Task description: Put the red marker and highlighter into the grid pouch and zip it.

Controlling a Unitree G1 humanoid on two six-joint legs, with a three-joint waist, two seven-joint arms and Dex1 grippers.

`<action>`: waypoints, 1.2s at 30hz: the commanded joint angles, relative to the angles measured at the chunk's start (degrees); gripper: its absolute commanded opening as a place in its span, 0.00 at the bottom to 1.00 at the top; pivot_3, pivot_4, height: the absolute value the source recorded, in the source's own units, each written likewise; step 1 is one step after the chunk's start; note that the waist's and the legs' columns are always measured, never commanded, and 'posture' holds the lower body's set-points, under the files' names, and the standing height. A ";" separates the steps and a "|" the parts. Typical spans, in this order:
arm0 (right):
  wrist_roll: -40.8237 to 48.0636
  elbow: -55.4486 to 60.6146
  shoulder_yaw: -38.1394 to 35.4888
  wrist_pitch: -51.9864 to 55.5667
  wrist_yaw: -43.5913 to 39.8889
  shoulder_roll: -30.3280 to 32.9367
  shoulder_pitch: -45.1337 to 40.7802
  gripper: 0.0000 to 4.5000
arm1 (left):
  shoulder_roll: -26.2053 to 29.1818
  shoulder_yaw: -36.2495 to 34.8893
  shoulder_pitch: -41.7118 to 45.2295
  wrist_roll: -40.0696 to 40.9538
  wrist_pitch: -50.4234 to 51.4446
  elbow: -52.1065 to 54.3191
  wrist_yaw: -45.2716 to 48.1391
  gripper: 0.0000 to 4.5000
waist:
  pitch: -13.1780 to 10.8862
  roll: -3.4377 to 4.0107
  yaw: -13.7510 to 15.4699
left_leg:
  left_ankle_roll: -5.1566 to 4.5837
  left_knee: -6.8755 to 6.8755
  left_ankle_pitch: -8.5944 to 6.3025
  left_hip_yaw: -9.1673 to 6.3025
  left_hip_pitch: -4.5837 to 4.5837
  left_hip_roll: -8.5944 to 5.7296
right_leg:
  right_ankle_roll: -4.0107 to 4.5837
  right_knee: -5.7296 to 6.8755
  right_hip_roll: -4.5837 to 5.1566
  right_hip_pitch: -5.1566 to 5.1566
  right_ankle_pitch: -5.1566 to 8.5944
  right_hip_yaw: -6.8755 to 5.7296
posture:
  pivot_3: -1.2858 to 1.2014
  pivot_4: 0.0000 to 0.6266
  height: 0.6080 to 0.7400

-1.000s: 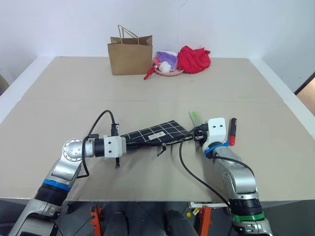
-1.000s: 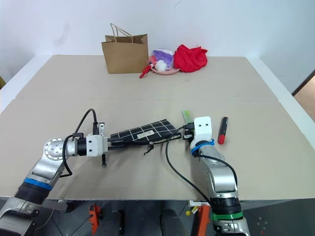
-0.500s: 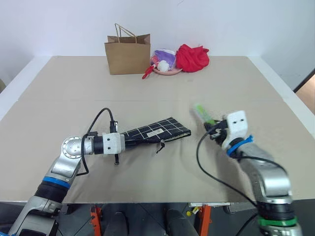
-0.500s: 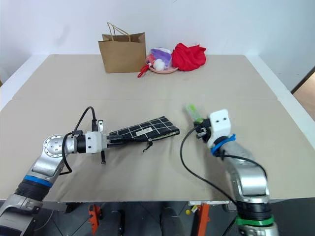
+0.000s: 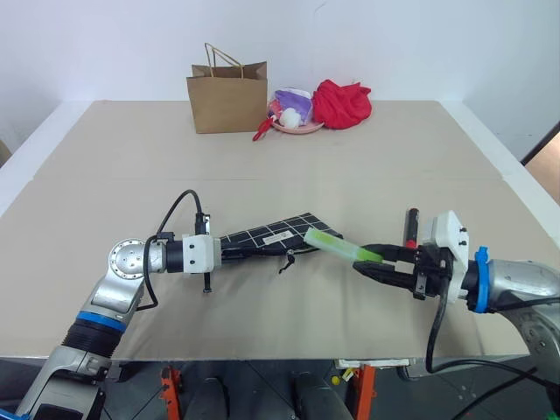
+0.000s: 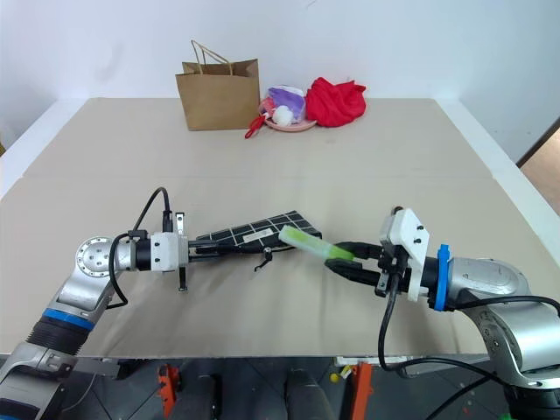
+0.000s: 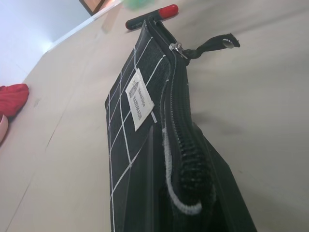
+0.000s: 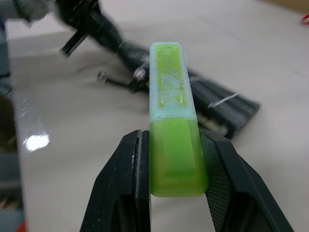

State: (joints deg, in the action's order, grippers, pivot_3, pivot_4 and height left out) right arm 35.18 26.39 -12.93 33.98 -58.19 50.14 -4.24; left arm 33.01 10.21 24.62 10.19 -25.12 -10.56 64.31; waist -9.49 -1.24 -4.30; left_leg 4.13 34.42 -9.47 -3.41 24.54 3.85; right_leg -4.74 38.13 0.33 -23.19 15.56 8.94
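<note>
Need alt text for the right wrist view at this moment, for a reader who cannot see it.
The right gripper holds the highlighter by its bright green cap end between two black fingers, the pale green barrel pointing away toward the grid pouch on the table. The left gripper holds the pouch's far end.

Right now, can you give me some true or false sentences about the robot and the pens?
1. The right pincer holds the highlighter. True.
2. The red marker is inside the grid pouch. False: it lies on the table, outside it.
3. The left pincer grips one end of the pouch. True.
4. The paper bag lies flat next to the pouch. False: it stands upright at the far edge.
</note>
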 commanded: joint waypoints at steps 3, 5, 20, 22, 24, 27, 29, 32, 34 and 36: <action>-2.80 -2.23 0.78 -3.88 -2.79 2.04 1.02 0.24 | 0.55 -1.22 -0.35 1.08 -0.86 2.76 -0.07 0.00 | 0.00 0.00 0.06 | 0.00 0.00 0.00 0.00 0.00 0.00 | -0.05 0.00 0.00 0.00 -0.02 0.01 | 0.52 0.24 1.00; -3.30 -2.89 1.50 -4.12 -2.91 2.18 0.95 0.24 | 0.52 -1.24 -0.52 1.11 -0.60 3.24 -0.22 0.00 | 0.00 0.00 0.03 | 0.00 -0.01 0.00 0.01 0.00 0.00 | -0.15 0.00 0.00 -0.01 -0.08 0.00 | 0.52 0.24 1.00; 0.58 -1.44 1.57 -0.61 -4.46 2.73 0.93 0.24 | 0.36 -1.10 -1.33 0.51 -0.14 4.27 -1.04 0.00 | 0.00 0.00 0.07 | 0.00 -0.01 0.00 0.00 0.00 0.00 | -0.18 0.00 0.00 0.00 -0.09 0.00 | 0.52 0.24 1.00; 0.74 -1.67 1.55 -0.39 -4.13 2.61 0.86 0.24 | 0.29 -1.05 -1.24 0.45 -0.15 4.21 -1.08 0.00 | 0.00 0.00 0.07 | 0.00 -0.02 0.00 0.00 0.00 0.00 | -0.18 0.00 0.00 0.00 -0.09 0.00 | 0.52 0.24 1.00; 0.75 -2.04 1.70 -0.19 -4.11 2.62 0.72 0.24 | 0.21 -0.99 -1.26 0.40 -0.09 4.35 -1.17 0.00 | 0.00 0.00 0.07 | 0.00 -0.02 0.00 0.00 0.00 0.00 | -0.18 0.00 0.00 0.00 -0.09 0.00 | 0.52 0.24 1.00; 0.66 -2.33 1.84 0.01 -4.56 2.94 1.02 0.24 | 0.25 -0.96 -1.44 0.37 -0.05 4.57 -1.23 0.00 | 0.00 0.00 0.07 | 0.00 -0.01 0.00 0.00 0.00 0.00 | -0.19 0.00 0.00 0.00 -0.09 0.00 | 0.52 0.24 1.00; 0.69 -2.89 2.17 0.80 -4.68 3.19 0.98 0.24 | 0.29 -0.96 -1.62 0.39 0.04 4.78 -1.29 0.00 | 0.00 0.00 0.07 | 0.00 -0.01 0.00 0.00 0.00 0.00 | -0.19 0.00 0.00 0.00 -0.09 0.00 | 0.52 0.24 1.00; 1.10 -3.21 2.59 1.91 -4.48 3.08 0.26 0.24 | 0.32 -0.93 -1.84 0.41 0.10 5.05 -1.32 0.00 | 0.00 0.00 0.07 | 0.00 -0.01 0.00 0.01 0.00 0.00 | -0.19 0.00 0.00 0.00 -0.09 0.00 | 0.52 0.24 1.00; 1.22 -3.40 3.43 3.38 -4.09 3.23 -1.01 0.24 | 0.32 -0.73 -1.95 0.25 -0.15 5.21 -1.21 0.00 | 0.00 0.00 0.04 | 0.00 -0.01 0.00 0.00 0.00 0.00 | -0.19 0.00 0.00 0.00 -0.09 0.00 | 0.52 0.24 1.00; 1.13 -3.98 3.79 4.35 -3.32 2.91 -2.29 0.24 | 0.29 -0.61 -2.10 0.17 -0.21 5.41 -1.20 0.00 | 0.00 0.00 0.04 | 0.00 -0.01 0.00 0.00 0.00 0.00 | -0.19 0.00 0.00 0.00 -0.10 0.01 | 0.52 0.24 1.00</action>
State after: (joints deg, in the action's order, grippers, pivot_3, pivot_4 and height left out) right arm 35.64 22.12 -8.85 37.92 -61.93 52.41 -5.59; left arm 33.01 10.28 22.60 9.99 -24.70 -7.30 63.62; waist -9.49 -1.23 -4.26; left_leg 4.14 34.42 -9.47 -3.41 24.54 3.85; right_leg -4.93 38.13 0.33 -23.19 15.45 8.95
